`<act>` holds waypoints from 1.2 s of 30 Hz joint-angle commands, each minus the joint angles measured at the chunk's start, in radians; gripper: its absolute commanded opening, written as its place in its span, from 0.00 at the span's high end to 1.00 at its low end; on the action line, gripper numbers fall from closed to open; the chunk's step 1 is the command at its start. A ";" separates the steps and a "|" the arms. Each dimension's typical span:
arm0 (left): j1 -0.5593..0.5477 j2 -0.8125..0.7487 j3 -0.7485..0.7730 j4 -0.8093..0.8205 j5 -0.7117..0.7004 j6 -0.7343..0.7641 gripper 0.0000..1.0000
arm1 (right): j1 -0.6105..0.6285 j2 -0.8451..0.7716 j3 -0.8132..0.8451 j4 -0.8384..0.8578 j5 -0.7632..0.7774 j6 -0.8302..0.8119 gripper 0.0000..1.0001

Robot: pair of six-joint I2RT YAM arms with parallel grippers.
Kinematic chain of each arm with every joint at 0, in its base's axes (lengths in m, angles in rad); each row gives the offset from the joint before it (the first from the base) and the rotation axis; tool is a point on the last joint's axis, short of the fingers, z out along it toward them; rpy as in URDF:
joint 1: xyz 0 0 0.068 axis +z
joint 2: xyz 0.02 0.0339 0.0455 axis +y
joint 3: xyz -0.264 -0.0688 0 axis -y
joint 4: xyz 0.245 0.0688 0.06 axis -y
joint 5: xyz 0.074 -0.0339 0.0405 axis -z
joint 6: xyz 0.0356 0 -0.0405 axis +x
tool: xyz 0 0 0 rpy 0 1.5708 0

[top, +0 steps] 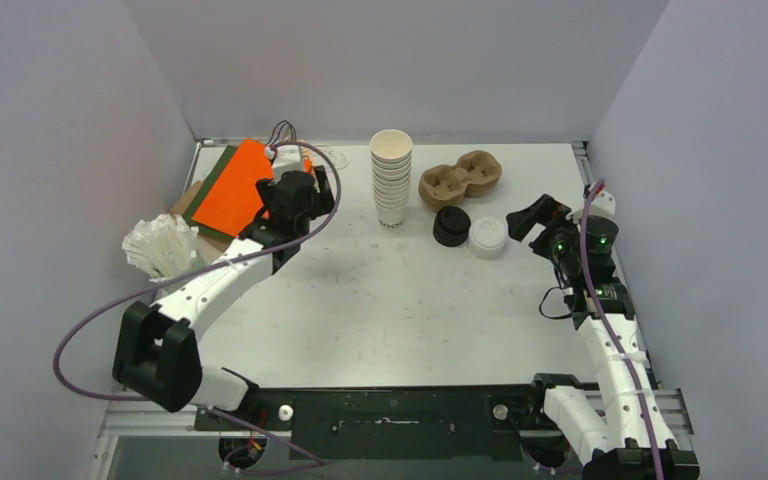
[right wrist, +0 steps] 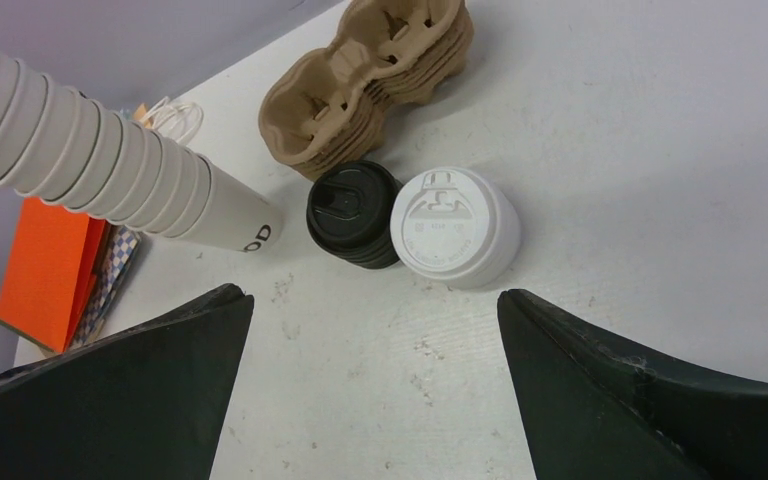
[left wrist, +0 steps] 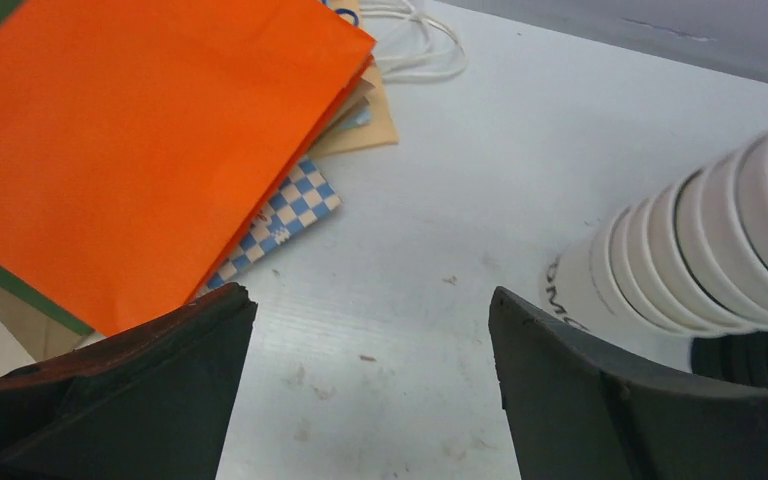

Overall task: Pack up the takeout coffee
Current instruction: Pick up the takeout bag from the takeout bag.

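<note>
No takeout coffee shows in any view. A stack of lidless white cups point(top: 391, 177) point(left wrist: 700, 255) point(right wrist: 110, 165) stands at the back centre. To its right lie brown pulp cup carriers point(top: 460, 179) point(right wrist: 375, 75), with a pile of black lids point(top: 451, 226) point(right wrist: 352, 212) and a pile of white lids point(top: 488, 237) point(right wrist: 455, 225) in front of them. My left gripper point(top: 312, 180) point(left wrist: 372, 300) is open over bare table, between the orange paper bag point(top: 235, 187) point(left wrist: 130, 140) and the cup stack. My right gripper point(top: 532, 218) point(right wrist: 375, 300) is open and empty, just right of the white lids.
Under the orange bag lie other flat bags, one green point(top: 210, 180) and one checked point(left wrist: 280, 225), with white string handles point(left wrist: 415, 45). A bundle of white paper-wrapped items point(top: 163, 245) sits at the left edge. Walls close in the table on three sides.
</note>
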 commanded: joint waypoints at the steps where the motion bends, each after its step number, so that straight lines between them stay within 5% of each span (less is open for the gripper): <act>1: -0.014 0.182 0.157 -0.053 -0.269 0.241 0.13 | 0.009 -0.021 0.050 -0.010 -0.014 -0.015 0.00; 5: -0.006 0.362 0.307 -0.126 -0.349 0.317 0.07 | 0.019 -0.014 0.052 -0.014 -0.025 -0.019 0.00; 10: 0.031 0.528 0.425 -0.148 -0.382 0.391 0.12 | 0.032 -0.005 0.047 0.001 -0.040 -0.027 0.00; 15: 0.082 0.637 0.525 -0.161 -0.356 0.448 0.40 | 0.032 0.004 0.044 0.015 -0.049 -0.025 0.00; 22: 0.111 0.736 0.596 -0.158 -0.358 0.523 0.49 | 0.032 0.028 0.038 0.027 -0.045 -0.029 0.00; 36: 0.069 0.846 0.679 -0.165 -0.416 0.618 0.41 | 0.032 0.054 0.052 0.034 -0.025 -0.030 0.00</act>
